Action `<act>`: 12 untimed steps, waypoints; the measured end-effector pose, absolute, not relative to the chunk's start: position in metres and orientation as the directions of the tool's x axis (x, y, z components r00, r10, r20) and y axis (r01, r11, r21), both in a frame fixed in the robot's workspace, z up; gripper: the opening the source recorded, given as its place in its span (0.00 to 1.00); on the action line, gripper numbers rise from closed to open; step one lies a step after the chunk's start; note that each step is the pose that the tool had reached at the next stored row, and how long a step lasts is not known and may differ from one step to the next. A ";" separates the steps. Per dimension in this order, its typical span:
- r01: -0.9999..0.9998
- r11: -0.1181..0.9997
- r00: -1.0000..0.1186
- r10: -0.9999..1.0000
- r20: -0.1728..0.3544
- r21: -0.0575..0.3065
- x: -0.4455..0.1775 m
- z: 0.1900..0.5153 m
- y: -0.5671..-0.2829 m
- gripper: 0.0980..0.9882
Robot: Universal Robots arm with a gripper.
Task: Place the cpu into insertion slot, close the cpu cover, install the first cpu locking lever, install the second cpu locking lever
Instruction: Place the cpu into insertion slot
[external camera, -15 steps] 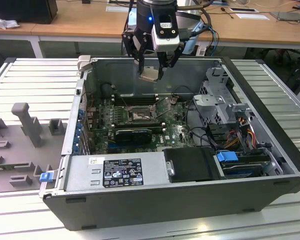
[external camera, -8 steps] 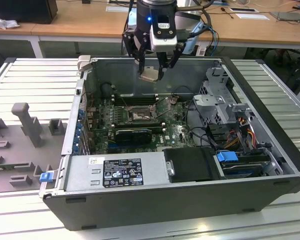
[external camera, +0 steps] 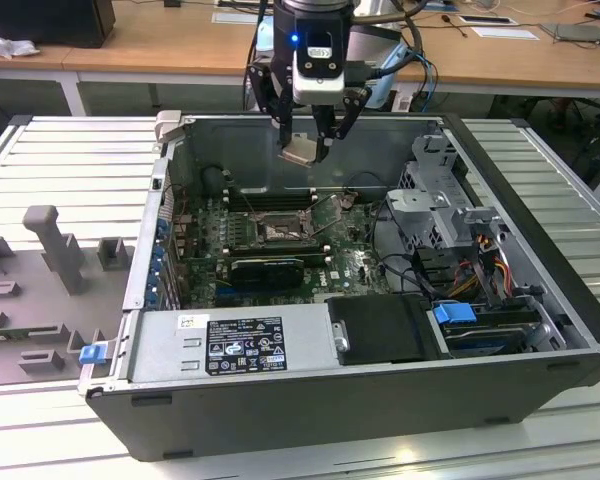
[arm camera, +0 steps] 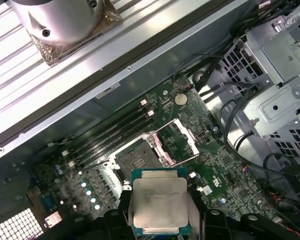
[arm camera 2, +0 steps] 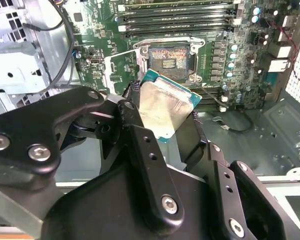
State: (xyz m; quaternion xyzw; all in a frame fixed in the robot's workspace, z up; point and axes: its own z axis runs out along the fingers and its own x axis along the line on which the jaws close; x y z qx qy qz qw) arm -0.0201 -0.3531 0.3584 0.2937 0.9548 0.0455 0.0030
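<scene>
Fingers [arm camera 2: 142, 145] are shut on the cpu [arm camera 2: 165, 107], pinching two opposite edges. You hold it in the air over the open case [external camera: 330, 420], well above the slot [arm camera 2: 169, 61], whose cover [arm camera: 189, 140] stands swung up. Mind the tilt: in the exterior view the chip hangs slanted, so a skewed or rotated landing could damage the slot, or the chip could slip. Its metal top faces upward, tan underside down. Being slightly oblong, it has a long axis.
</scene>
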 end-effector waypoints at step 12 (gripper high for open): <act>0.662 0.744 -0.748 0.663 0.021 0.089 -0.020 0.358 -0.353 0.48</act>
